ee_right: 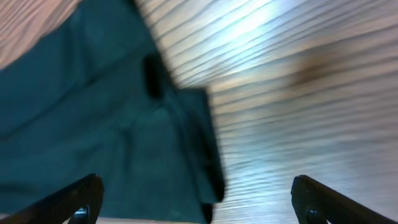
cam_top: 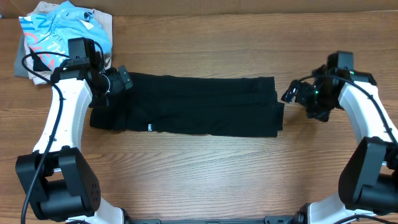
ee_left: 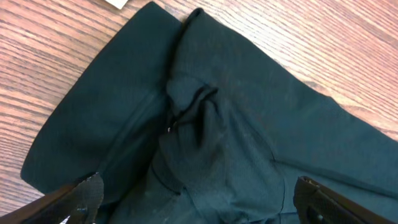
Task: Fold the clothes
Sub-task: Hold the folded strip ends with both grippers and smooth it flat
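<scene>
Plain black soft-fabric garment point(cam_top: 186, 106) w/ small white logo point(cam_top: 150, 127) near its front edge lies as a long folded band across the mid wooden table point(cam_top: 199, 174), left end bunched in creases. Left gripper point(cam_top: 122, 81) is over that left end, fingers point(ee_left: 84, 194) spread wide, nothing pinched. Right gripper point(cam_top: 290, 93) is just off the band's right end, jaws also apart; its wrist view is blurred. Far-left corner: light blue shirt w/ coral & white lettering point(cam_top: 62, 28) atop beige and grey garments point(cam_top: 23, 62).

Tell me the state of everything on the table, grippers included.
black garment: folded into a long strip, flat, bunched at its left end.
left gripper: open, above the garment's left end.
right gripper: open, by the garment's right end, empty.
light blue shirt: crumpled, not folded.
</scene>
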Controlling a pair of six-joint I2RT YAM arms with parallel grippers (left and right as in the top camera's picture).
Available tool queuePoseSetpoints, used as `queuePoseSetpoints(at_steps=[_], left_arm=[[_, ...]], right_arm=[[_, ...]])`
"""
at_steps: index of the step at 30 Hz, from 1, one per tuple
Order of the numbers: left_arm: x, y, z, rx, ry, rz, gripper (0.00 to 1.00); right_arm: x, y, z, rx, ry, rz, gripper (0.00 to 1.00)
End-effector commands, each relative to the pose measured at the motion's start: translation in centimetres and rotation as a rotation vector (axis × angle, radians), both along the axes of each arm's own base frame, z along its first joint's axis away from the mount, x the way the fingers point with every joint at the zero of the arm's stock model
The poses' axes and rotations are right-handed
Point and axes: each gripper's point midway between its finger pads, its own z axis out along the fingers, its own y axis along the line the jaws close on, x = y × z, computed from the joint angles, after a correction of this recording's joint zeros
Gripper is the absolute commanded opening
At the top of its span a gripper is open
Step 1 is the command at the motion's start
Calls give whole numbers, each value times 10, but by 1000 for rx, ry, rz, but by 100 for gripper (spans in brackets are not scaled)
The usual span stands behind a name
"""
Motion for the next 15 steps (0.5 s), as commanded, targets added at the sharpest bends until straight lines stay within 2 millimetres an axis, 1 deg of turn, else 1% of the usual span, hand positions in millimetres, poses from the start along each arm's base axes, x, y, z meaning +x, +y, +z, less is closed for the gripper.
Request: queuePoseSetpoints(at_steps=[1,6,9,15], left_arm=[[-7,3,-5,11,20,-5,100],[-8,2,-5,11,26,-5,100],[-10,2,-6,9,34,-6,100],[-10,0,-6,-1,35,-10,100]], right_arm=[[-5,28,-9,165,-29,113,100],[-6,37,-25,174,2,132,100],[-11,43,-35,178,34,147,100],[-14,45,-55,188,62,113,100]])
